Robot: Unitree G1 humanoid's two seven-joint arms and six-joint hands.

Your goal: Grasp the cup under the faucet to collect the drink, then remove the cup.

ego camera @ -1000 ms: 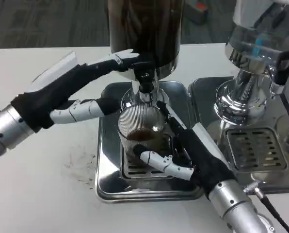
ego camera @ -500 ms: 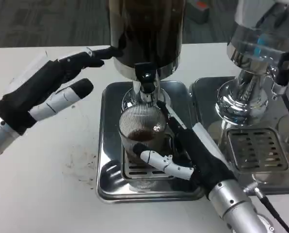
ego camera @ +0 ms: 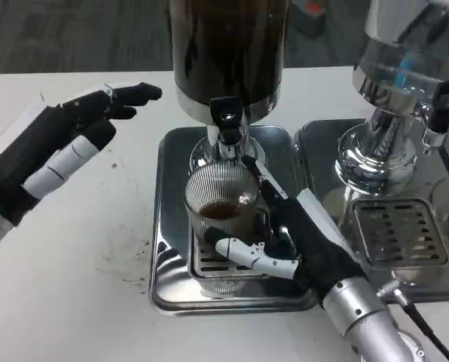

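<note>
A ribbed clear cup [ego camera: 221,202] with dark drink in its bottom stands on the drip grate under the black faucet [ego camera: 226,121] of a dark-filled dispenser [ego camera: 228,45]. My right hand [ego camera: 300,237] reaches open around the cup from its right side, thumb across the front, fingers behind. Off to the left of the dispenser, my left hand [ego camera: 55,143] hovers above the table, fingers spread and holding nothing, its fingertips pointing toward the tank.
The cup's steel drip tray [ego camera: 168,226] sits mid-table. A second dispenser [ego camera: 405,83] with its own tray and grate [ego camera: 396,230] stands to the right, close to my right forearm. Dark specks mark the white table [ego camera: 81,302] left of the tray.
My left hand has drawn back leftward from the faucet lever and dispenser base. The right hand stays open around the cup, which stays in place.
</note>
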